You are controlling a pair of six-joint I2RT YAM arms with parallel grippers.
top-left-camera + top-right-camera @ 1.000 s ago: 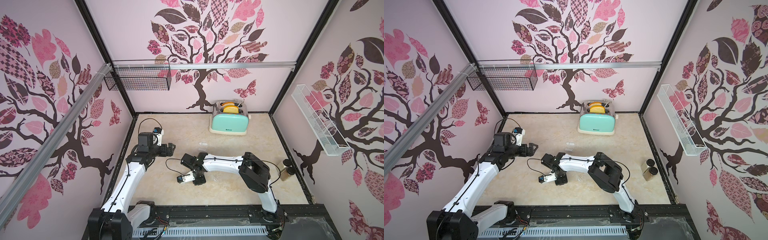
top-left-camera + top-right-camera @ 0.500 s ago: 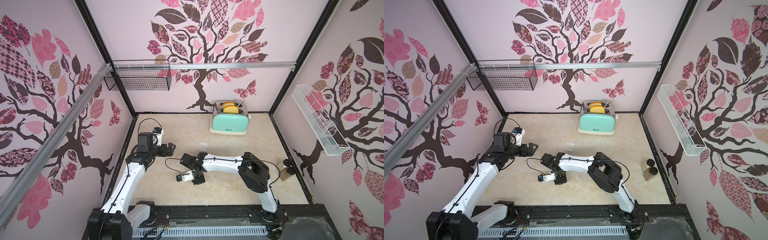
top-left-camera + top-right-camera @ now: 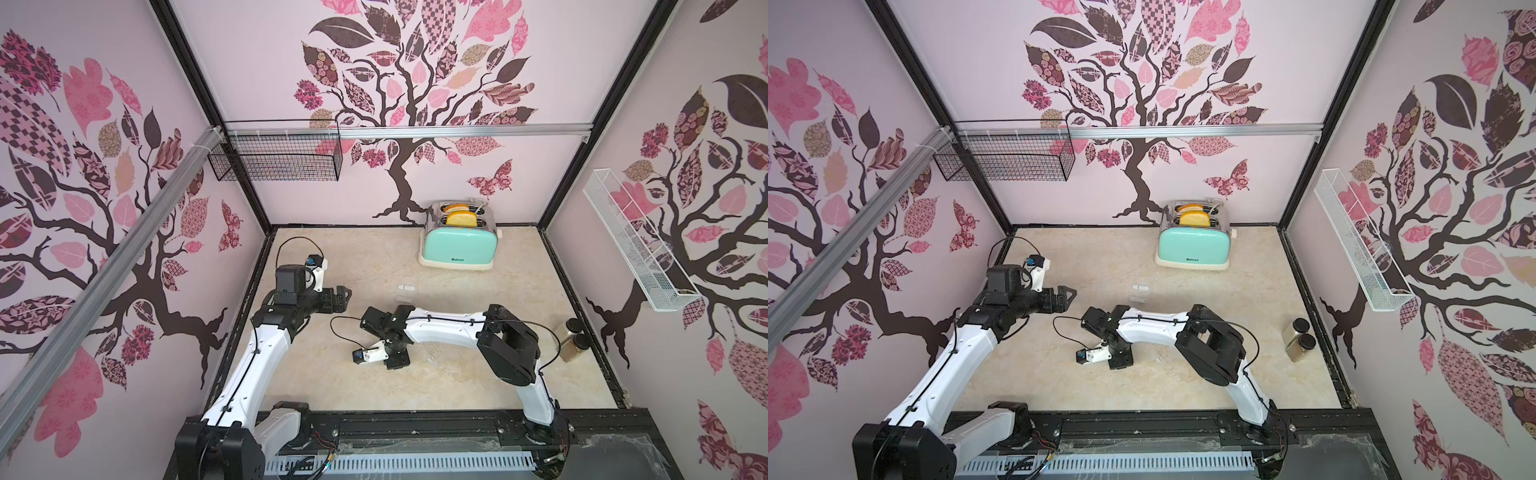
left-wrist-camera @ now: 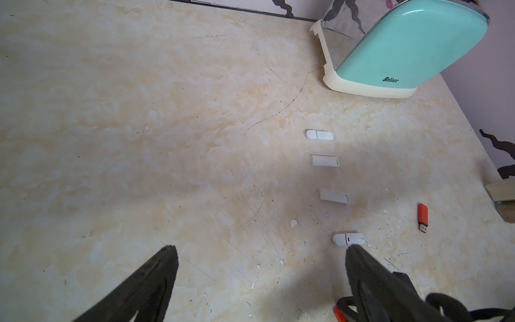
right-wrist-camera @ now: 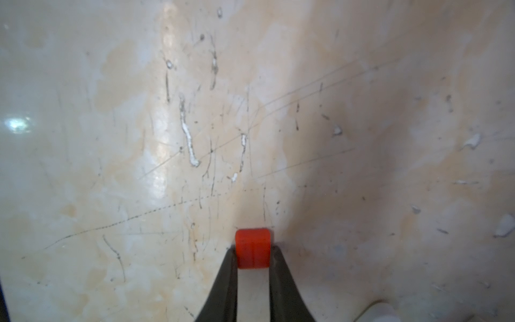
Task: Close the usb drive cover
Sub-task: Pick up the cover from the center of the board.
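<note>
Tabletop [image 3: 478,299] of glossy beige marble pattern, scratched and chipped, fills an enclosure with pink tree-print walls. Two white-and-black arms reach in from the near edge. A rounded mint-green toaster [image 3: 457,246] with a cream base stands at the far side. Two jars [image 3: 570,340] with tan contents and black lids sit at the right edge. The left gripper [image 3: 345,298] hovers at the left with its jaws spread wide, holding nothing. The right gripper [image 5: 253,252] points down near the middle, pinched onto a small orange-red cap [image 5: 253,245], a round-cornered plastic block. Only the right wrist view shows this grip. Only the left wrist view shows the orange-red USB drive [image 4: 423,216] lying flat on the table with its metal plug bare. It lies well apart from a row of four white drives [image 4: 325,161].
</note>
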